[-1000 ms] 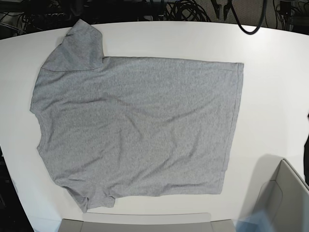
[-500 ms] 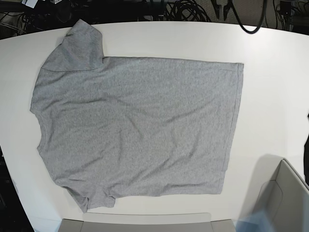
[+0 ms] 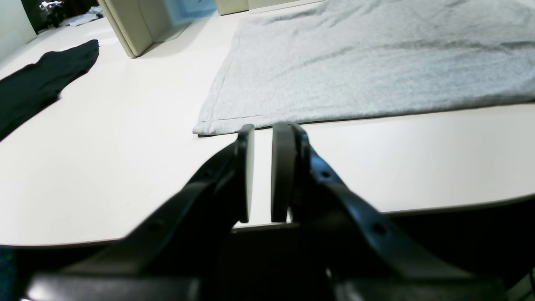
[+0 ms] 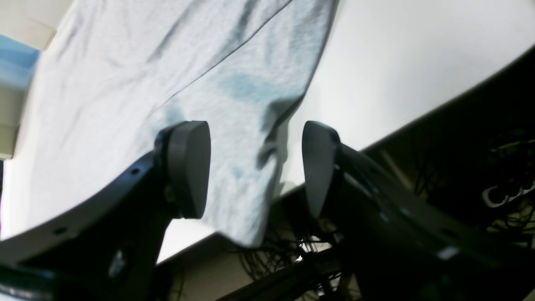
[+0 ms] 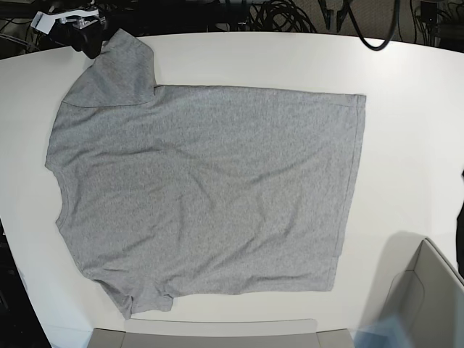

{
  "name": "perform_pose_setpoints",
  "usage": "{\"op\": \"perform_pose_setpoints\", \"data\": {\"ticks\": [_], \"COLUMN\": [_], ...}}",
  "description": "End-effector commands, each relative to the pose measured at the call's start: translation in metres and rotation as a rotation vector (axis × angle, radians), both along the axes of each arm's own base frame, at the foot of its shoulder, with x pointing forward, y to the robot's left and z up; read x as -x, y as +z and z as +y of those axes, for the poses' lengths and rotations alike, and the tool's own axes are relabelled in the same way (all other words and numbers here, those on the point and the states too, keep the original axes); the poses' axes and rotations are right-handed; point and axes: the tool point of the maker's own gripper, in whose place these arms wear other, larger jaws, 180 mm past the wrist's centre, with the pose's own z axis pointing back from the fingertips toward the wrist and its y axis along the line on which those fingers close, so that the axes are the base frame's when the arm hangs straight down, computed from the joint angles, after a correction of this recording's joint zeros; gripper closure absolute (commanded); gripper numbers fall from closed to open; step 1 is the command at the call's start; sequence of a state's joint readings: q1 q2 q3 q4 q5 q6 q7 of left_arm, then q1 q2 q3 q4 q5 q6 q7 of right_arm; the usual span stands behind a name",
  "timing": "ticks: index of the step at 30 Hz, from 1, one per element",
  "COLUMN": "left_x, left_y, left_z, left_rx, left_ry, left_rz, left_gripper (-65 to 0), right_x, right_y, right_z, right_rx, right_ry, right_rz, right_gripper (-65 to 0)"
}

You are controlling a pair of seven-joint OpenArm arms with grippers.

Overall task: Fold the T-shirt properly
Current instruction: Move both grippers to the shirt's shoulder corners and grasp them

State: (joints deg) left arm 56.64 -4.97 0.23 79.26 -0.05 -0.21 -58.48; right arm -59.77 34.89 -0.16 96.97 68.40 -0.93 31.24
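T-shirt [image 5: 206,188] folding is judged not yet begun: the garment is spread flat, plain side up, across the middle of the white table [image 5: 413,130], with no fold in it.

Right gripper [image 4: 256,167]: seen in its wrist view with the jaws set wide apart and nothing between the pads. A sleeve of the shirt lies under and beyond the gap, its end hanging over the table edge. The wide opening over that sleeve is judged to be a set-up for a pinch there. In the base view the same gripper [image 5: 85,38] is seen at the far left corner, just beside the upper sleeve; whether it touches the cloth cannot be told.

Left gripper [image 3: 263,175]: the jaws are drawn nearly together, a narrow slit left between the pads, and nothing is held. It is positioned well above the table edge, pointed at the hem corner of the shirt but apart from it. This arm's fingertips are seen at the top edge of the base view.

Surroundings: a dark cloth [image 3: 37,88] is laid on the table well apart from the shirt, and a beige bin [image 5: 428,304] is placed at the near corner, beside the hem. The shirt is laid with collar and sleeves toward the right arm and hem toward the left arm, so each end is judged reachable by one gripper.
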Motion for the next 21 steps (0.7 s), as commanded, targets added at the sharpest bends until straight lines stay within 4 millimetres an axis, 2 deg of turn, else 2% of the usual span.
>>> {"op": "perform_pose_setpoints", "data": {"ticks": [1,6,14,18,21], "left_x": [0.003,0.004,0.005,0.002,0.005], "left_y": [0.007,0.007,0.011,0.026,0.041], "left_z": [0.001,0.001,0.003,0.020,0.041], "left_rx": [-0.007,-0.008,-0.010,-0.011,0.006], "left_ry": [-0.006,-0.006,0.000,0.067,0.117], "left_rz": [-0.020,-0.018,-0.030,-0.097,-0.128], "left_gripper": [-9.2,-9.2,-9.2,-9.2,-9.2], "right_x": [-0.002,-0.014,-0.019,-0.024,-0.026], "right_y": [0.000,-0.021,-0.036,-0.044,-0.048], "right_z": [-0.002,-0.001,0.002,0.013,0.022], "right_rx": [-0.018,-0.062,-0.068,-0.101,-0.128], "right_ry": [-0.005,0.007,0.014,0.067,0.085], "right_rz": [0.009,0.062,0.079,0.126,0.145], "right_gripper": [-34.8,-34.7,-34.7,-34.7,-34.7]}}
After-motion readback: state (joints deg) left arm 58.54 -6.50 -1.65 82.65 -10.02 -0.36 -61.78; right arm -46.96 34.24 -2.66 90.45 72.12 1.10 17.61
